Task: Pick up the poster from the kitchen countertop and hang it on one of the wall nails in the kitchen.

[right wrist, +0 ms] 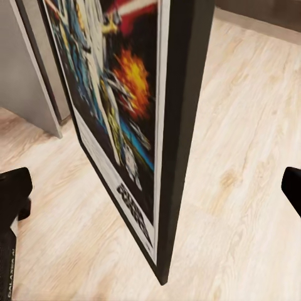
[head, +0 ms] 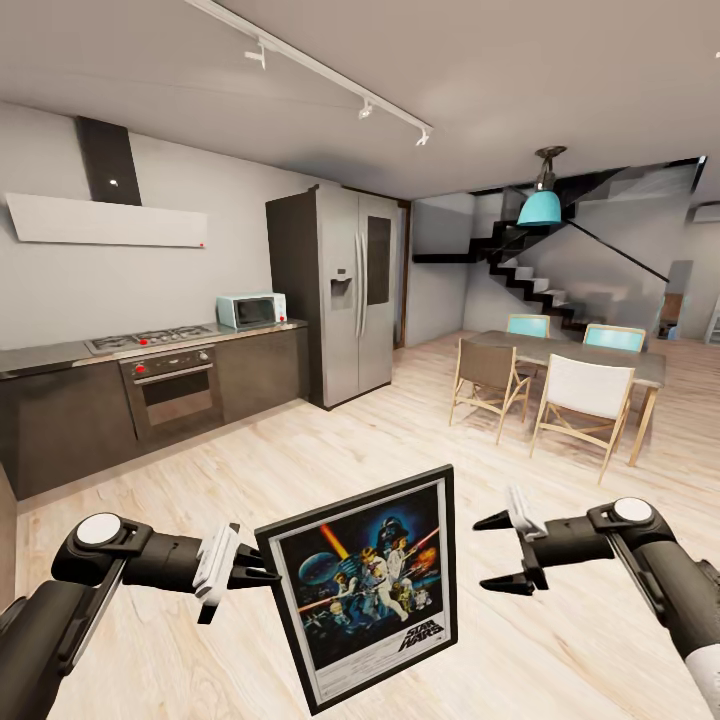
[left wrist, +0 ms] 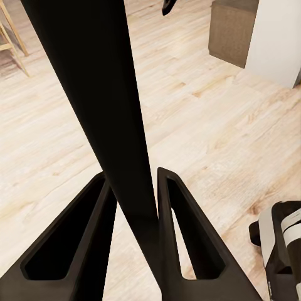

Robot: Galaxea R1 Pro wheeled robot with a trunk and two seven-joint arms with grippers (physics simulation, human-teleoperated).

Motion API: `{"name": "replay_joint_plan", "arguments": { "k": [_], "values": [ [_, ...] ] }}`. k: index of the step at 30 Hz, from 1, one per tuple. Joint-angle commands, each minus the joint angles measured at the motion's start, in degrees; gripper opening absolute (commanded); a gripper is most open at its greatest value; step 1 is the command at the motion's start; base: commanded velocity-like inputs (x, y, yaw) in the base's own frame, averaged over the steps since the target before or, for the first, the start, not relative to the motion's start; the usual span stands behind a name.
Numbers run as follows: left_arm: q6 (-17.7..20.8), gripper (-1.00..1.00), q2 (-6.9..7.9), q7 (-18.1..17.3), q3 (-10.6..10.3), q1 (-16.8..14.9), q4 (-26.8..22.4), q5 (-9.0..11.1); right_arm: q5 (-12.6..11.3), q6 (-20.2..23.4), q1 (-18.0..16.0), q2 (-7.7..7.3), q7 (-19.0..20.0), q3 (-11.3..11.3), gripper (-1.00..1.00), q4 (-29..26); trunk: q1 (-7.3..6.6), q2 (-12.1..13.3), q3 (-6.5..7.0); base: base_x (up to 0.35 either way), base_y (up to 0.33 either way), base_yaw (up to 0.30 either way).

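Pale wood floor (head: pixel 300 440) runs through the kitchen, where a grey bench (head: pixel 60 355) tops dark cabinets along the left wall, carrying a hob and a teal microwave (head: pixel 250 310), with a tall grey fridge (head: pixel 345 290) beyond. A dining table (head: pixel 600 355) with chairs stands to the right. The left arm reaches in low from the left, and its left gripper (head: pixel 262 572) has its jaws clamped on the left edge of the poster (head: pixel 365 590), held upright over the floor, slightly tilted. The right gripper (head: pixel 500 550) hovers just beside the poster's right edge, jaws spread apart, touching nothing.
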Motion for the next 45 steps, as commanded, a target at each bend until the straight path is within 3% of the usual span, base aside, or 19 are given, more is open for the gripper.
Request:
{"name": "replay_joint_plan", "arguments": {
  "k": [1,20,24,36,45],
  "values": [
    [0.55,-1.0,0.02,-0.29,-0.03,-0.05,-0.06,-0.29,0.15,0.56,-0.09,0.01,0.18,0.17,1.0,0.06,0.0,-0.05,-0.07,0.0,0.0,0.0],
    [0.55,-1.0,0.02,-0.29,-0.11,-0.05,-0.37,-0.29,0.08,0.15,-1.67,0.26,-0.04,0.66,1.0,2.89,0.0,-0.05,-0.07,0.0,0.0,0.0],
    [0.55,-1.0,0.02,-0.29,-0.12,-0.05,-0.47,-0.29,0.02,-3.25,-2.32,0.5,0.08,0.68,1.0,4.86,0.0,-0.05,-0.07,0.0,0.0,0.0],
    [0.55,-1.0,0.02,-0.29,-0.12,-0.05,-0.5,-0.31,-0.03,-4.66,-2.99,0.74,0.06,0.68,1.0,5.85,0.0,-0.05,-0.07,0.0,0.0,0.0],
    [0.55,-1.0,0.02,-0.29,-0.12,-0.05,-0.5,-0.29,-0.03,-4.84,-3.56,2.57,0.05,0.68,1.0,6.61,0.0,-0.05,-0.07,0.0,0.0,0.0]
  ]
}}
